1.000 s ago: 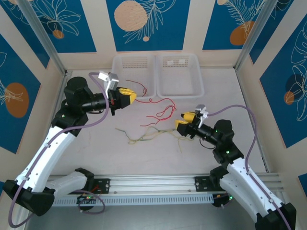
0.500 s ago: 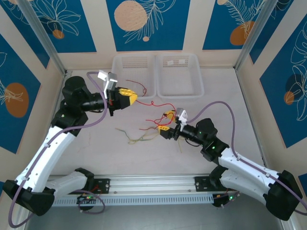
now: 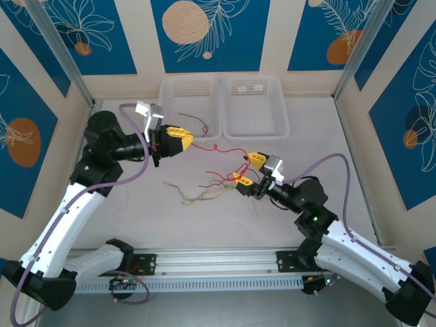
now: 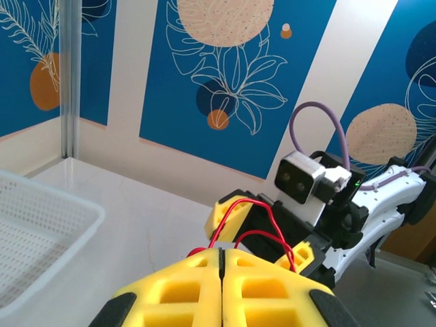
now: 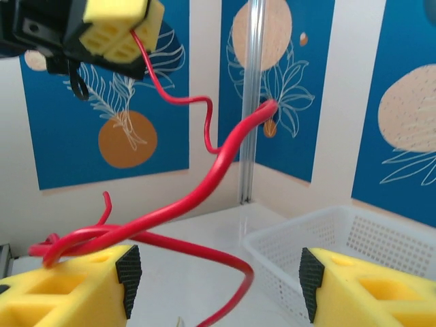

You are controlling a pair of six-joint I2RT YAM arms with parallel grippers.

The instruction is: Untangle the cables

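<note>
Holding a red cable [image 3: 216, 147] pinched in my left pincer [image 3: 189, 141], I have its yellow fingers pressed flat together with no gap between them. It is raised above the table [image 3: 320, 136], toward 10 o'clock from the middle. A separate short red cable lies curled in the left of two white baskets [image 3: 191, 92] that stand side by side at the 12 o'clock edge.

From that grip the red cable runs in a kinked line toward 4 o'clock to my right pincer [image 3: 246, 169], near the middle of the table. Its jaws stand apart. In the right wrist view, red strands cross the gap between the fingers and lie over the top of one of them, but nothing is clamped. More red loops bunch at about 9 o'clock from this pincer.

The pale yellow-green cables [image 3: 204, 196] lie flat on the table, at 8 o'clock from my right pincer and roughly 6 o'clock from my left. I cannot tell whether they are caught up with the red loops.
</note>
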